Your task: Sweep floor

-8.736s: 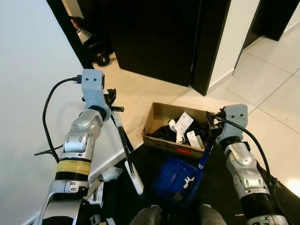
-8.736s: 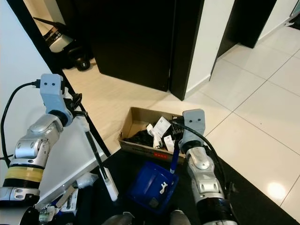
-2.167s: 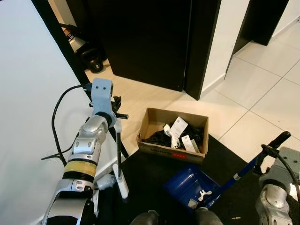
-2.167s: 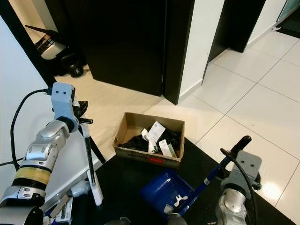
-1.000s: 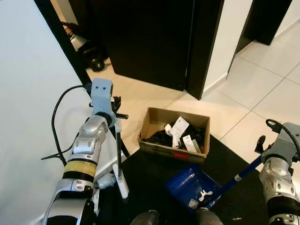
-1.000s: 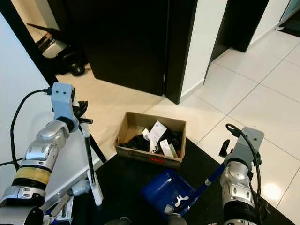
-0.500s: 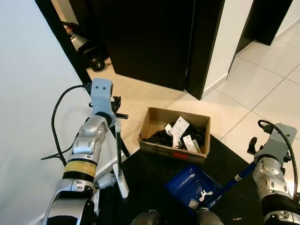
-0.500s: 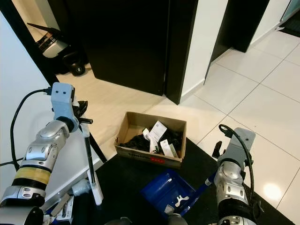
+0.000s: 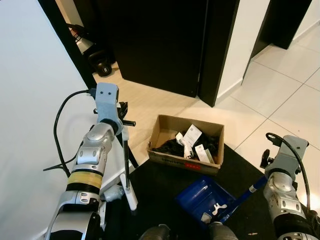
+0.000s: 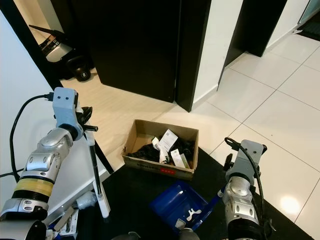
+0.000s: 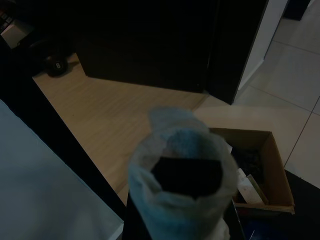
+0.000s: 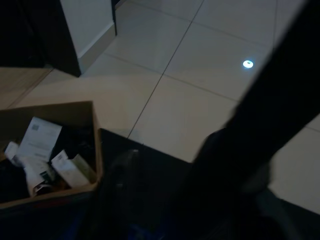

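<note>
- Left eye view: an open brown cardboard box [image 9: 186,143] of black scraps and white packets stood on the floor and serves here as the landmark. Just in front of it, on a black floor mat [image 9: 165,185], lay a blue plastic dustpan [image 9: 205,196] holding a few white bits. The left gripper [image 9: 121,114], to the left of the box, was clamped on the top of a thin black-handled broom with a white head [image 9: 127,169], which stood upright with its head on the mat. Judging by the filled box and the nearly empty pan, the step in hand looked like gathering more litter; the next move would call for drawing the broom head toward the pan's mouth.
- Right eye view: the right gripper [image 10: 227,165], to the right of the box, sat at the upper end of the dustpan's blue handle; whether its fingers were closed on it I could not tell.
- Left wrist view: very dim. A pale blurred wrapping around a dark core filled the foreground, probably the broom's top, with the box beyond it.
- Right wrist view: dark. A black blurred bar crossed the frame, too unclear to name; the box corner and pale floor tiles [image 12: 200,60] showed behind.
</note>
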### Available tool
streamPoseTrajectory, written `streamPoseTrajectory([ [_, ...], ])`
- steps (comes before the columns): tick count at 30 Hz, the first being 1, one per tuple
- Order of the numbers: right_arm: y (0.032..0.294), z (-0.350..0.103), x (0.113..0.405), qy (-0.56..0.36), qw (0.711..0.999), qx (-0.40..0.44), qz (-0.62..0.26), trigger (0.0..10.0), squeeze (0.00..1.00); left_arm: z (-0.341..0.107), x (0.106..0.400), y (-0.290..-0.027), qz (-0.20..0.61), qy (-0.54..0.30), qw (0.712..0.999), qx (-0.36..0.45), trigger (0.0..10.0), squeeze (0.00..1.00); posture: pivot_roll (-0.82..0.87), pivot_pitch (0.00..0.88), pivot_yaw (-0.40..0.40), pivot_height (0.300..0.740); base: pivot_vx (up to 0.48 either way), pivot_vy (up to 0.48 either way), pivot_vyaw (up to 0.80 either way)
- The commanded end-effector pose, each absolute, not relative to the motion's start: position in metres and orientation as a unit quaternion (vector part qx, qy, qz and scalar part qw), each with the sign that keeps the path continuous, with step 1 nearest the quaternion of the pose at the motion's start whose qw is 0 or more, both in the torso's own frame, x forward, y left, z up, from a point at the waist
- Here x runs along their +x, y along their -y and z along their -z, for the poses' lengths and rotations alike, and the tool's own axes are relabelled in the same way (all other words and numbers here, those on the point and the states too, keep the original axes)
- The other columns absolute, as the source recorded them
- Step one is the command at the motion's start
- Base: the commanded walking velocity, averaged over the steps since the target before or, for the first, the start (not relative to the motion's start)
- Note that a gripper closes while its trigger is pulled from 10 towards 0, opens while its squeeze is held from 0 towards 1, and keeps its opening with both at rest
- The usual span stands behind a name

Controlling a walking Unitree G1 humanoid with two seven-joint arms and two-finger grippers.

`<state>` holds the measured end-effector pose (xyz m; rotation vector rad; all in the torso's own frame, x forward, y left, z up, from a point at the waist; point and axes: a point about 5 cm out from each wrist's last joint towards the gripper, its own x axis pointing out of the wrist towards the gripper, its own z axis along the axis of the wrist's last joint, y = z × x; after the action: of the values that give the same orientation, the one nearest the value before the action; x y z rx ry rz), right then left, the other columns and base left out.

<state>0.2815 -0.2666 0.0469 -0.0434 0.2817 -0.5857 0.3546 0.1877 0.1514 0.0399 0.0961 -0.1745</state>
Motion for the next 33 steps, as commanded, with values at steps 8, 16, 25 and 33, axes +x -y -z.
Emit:
streamPoseTrajectory([
  [8, 0.274, -0.047, 0.277, -0.134, 0.943, -0.022, 0.305, 0.0, 0.0, -0.156, 0.354, -0.191, 0.08, -0.037, 0.996, 0.033, 10.0, 0.0, 0.04, 0.089, 0.078, 0.74, 0.0, 0.0, 0.0],
  [16, 0.275, -0.051, 0.277, -0.117, 0.947, -0.023, 0.297, 0.0, 0.0, -0.156, 0.354, -0.191, 0.08, -0.037, 0.996, 0.033, 10.0, 0.0, 0.04, 0.099, 0.081, 0.74, 0.0, 0.0, 0.0],
  [25, 0.271, -0.075, 0.276, -0.051, 0.966, -0.076, 0.241, 0.0, 0.0, -0.156, 0.353, -0.191, 0.082, -0.038, 0.995, 0.032, 10.0, 0.0, 0.03, 0.127, 0.085, 0.74, 0.0, 0.0, 0.0],
  [33, 0.255, -0.12, 0.276, 0.028, 0.981, -0.095, 0.165, 0.0, 0.0, -0.153, 0.353, -0.188, 0.087, -0.042, 0.995, 0.032, 10.0, 0.0, 0.02, 0.136, 0.086, 0.74, 0.0, 0.0, 0.0],
])
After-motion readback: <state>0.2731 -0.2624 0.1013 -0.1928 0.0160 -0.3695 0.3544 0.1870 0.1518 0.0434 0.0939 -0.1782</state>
